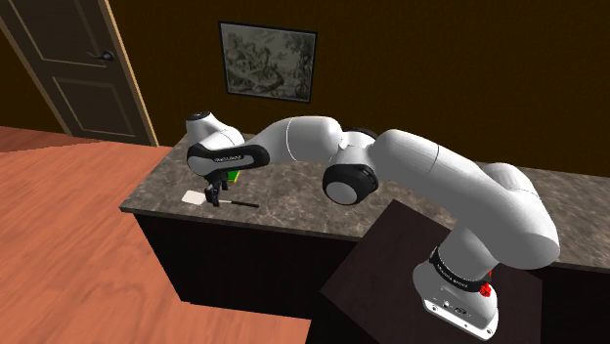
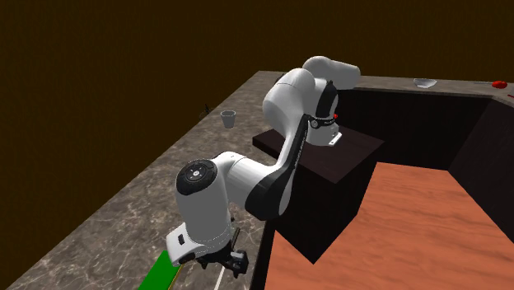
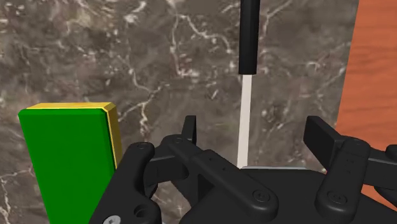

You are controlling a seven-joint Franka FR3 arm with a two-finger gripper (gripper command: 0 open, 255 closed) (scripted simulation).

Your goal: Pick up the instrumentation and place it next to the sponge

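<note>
Counter (image 3: 127,51): dark brown stone, marbled with pale veins, polished look. Sponge (image 3: 67,159): rectangular block with a flat, bright green face and a thin yellow layer along one edge; it also appeared as a green spot (image 1: 232,177) behind the wrist in the shoulder view. Instrument (image 3: 245,114): a slim, straight tool with a round matte black handle narrowing into a thin, flat white shank. In the shoulder view the shank ended in a small flat white plate (image 1: 196,197). The tool lay flat on the counter just beside the sponge, not touching it, with its long axis roughly parallel to the sponge's long side. Gripper (image 3: 254,130): all black with angular links, positioned beside the sponge directly over the white shank. Fingers (image 3: 321,137) were spread wide on either side of the shank, neither touching it; nothing was held. A reddish wood-grain floor (image 3: 375,63) showed past the counter edge on the side away from the sponge.
</note>
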